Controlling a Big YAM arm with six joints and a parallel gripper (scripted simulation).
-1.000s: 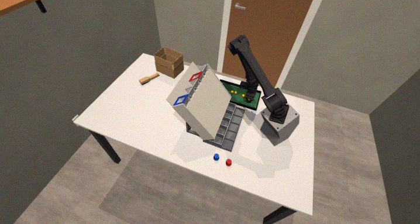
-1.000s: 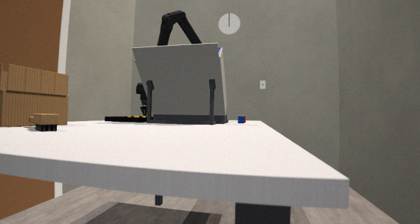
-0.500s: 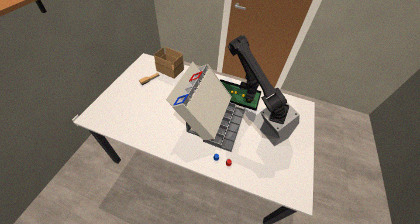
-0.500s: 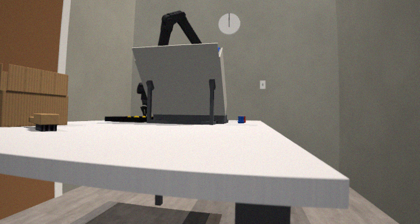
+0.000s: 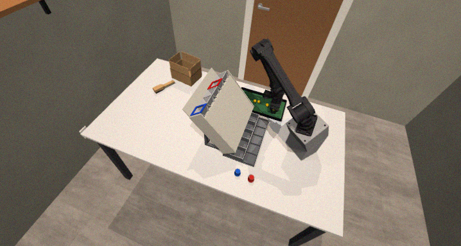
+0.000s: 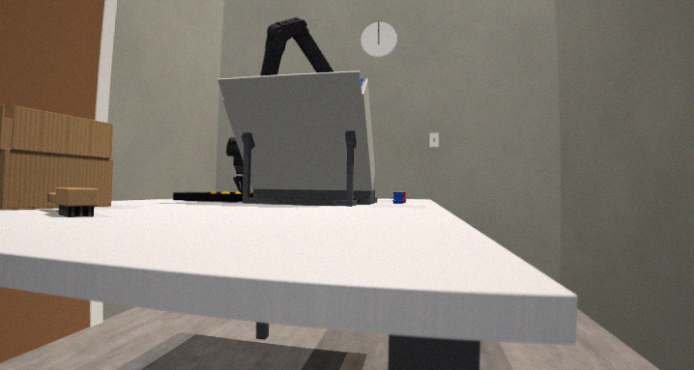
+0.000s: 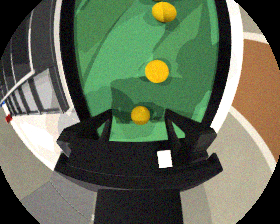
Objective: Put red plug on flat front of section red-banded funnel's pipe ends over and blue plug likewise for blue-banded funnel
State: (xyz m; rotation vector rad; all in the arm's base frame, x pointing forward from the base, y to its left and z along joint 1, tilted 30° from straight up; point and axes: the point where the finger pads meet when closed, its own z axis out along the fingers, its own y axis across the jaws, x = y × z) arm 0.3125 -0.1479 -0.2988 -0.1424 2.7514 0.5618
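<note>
My gripper (image 5: 273,109) (image 6: 238,180) (image 7: 138,112) is open and hangs low over the green marble tray (image 5: 279,111) (image 7: 104,43). One yellow marble (image 7: 141,115) lies on the tray between the open fingers; nothing is gripped. Other marbles (image 5: 254,100) (image 7: 156,71) lie further along the tray. The tilted grey cover (image 5: 225,115) (image 6: 301,129) carries the red-banded funnel (image 5: 210,85) and the blue-banded funnel (image 5: 195,114) on top. The dark sectioned tray (image 5: 254,141) (image 7: 31,90) lies under it. The blue plug (image 5: 237,171) (image 6: 397,197) and the red plug (image 5: 251,178) (image 6: 404,197) stand on the table in front.
A cardboard box (image 5: 184,67) (image 6: 48,154) and a wooden brush (image 5: 163,85) (image 6: 73,196) sit at the far left of the table. The arm's grey base (image 5: 305,135) stands right of the sectioned tray. The cover's dark stand legs (image 6: 349,168) rise at its back.
</note>
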